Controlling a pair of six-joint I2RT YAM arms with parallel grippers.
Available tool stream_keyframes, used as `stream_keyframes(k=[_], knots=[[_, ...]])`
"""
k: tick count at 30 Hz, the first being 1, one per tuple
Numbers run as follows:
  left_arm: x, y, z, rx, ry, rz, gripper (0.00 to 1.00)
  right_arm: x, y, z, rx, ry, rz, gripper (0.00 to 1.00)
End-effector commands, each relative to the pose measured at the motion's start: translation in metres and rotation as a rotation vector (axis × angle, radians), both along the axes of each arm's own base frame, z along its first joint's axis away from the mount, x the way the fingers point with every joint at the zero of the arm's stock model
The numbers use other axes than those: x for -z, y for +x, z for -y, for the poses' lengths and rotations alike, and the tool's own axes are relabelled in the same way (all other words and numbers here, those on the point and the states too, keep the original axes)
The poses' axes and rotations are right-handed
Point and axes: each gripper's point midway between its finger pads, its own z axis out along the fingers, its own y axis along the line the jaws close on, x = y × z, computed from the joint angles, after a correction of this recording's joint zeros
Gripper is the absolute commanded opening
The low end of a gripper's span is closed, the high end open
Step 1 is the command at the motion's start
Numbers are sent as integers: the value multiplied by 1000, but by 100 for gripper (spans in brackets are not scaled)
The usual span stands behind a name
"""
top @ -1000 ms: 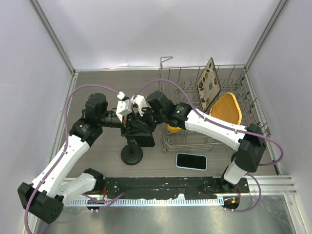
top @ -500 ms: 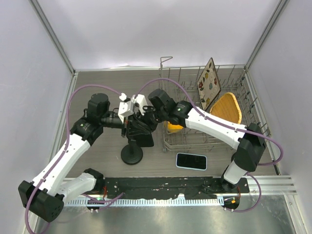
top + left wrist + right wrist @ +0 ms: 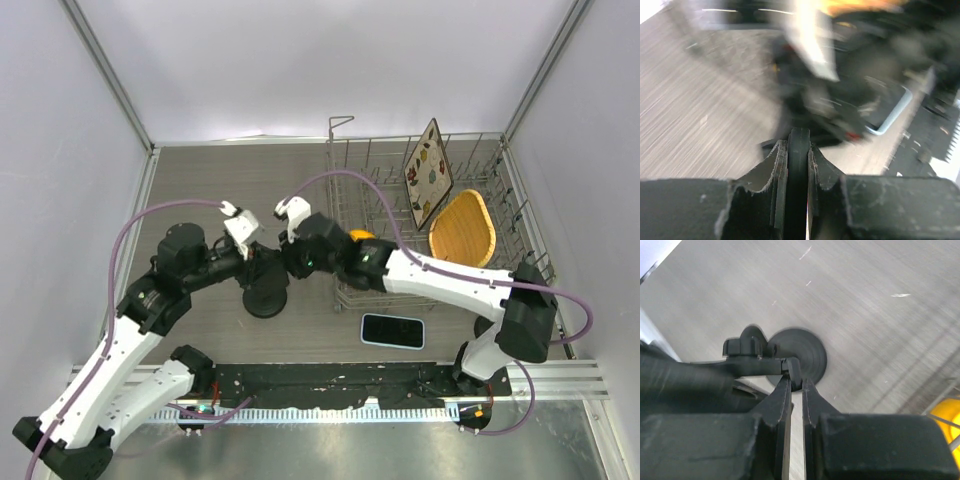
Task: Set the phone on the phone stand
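Phone (image 3: 392, 330) lies flat and face up on the counter (image 3: 200, 190), just in front of the near edge of the wire dish rack (image 3: 380, 175) and close to the arms' bases. Nothing touches it. Its long axis runs left to right, roughly along the counter's near edge.

Both arms are at the phone stand (image 3: 265, 300), which stands to the phone's left and a little farther from the bases, apart from it. Only its round black base shows plainly from above, because the two wrists crowd over the upper part. The left gripper (image 3: 798, 150) has its fingers pressed together on a thin black edge that looks like part of the stand's upper piece, though that view is badly blurred. The right gripper (image 3: 796, 379) is likewise closed, pinching a small black tab of the stand high above the round base, beside a knurled knob (image 3: 742, 346).

So neither gripper is free for the phone. The step in hand seems to be setting or steadying the stand, and the placing itself has not begun.

The coming move turns on one thing — the phone sits on the right arm's side of the stand, lower right of both grippers in the overhead view. The right arm is the nearer one, and to pick up the phone it would have to let go and swing back toward its own base.
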Motion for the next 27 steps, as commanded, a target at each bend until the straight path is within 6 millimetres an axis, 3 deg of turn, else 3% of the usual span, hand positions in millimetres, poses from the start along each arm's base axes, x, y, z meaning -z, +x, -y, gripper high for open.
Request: stream_keyframes(k=[1, 2, 3, 4, 5, 7, 9, 13, 18, 22, 27], knots=[[9, 71, -115, -799, 118, 40, 0, -37, 15, 33, 586, 67, 183, 0], [21, 73, -122, -843, 193, 17, 0, -37, 20, 50, 711, 12, 263, 0], [27, 75, -126, -873, 237, 8, 0, -48, 0, 36, 722, 27, 317, 0], [27, 77, -125, -868, 270, 11, 0, -40, -4, 29, 747, -5, 357, 1], [31, 76, -127, -897, 289, -3, 0, -47, -9, 18, 745, 24, 357, 1], [34, 78, -126, -909, 248, 6, 0, -49, -33, -4, 691, 85, 332, 1], [23, 79, -128, -939, 177, 31, 0, -59, -52, -13, 686, 139, 325, 0], [27, 79, -117, -891, 147, 25, 0, -62, -86, -39, 582, 311, 200, 0], [40, 78, -108, -842, 153, 6, 0, -82, -127, -72, 445, 449, 31, 0], [44, 77, -106, -813, 174, 11, 0, -108, -153, -61, 406, 509, -29, 1], [51, 80, -105, -801, 217, 9, 0, -106, -166, -31, 309, 445, -22, 5]])
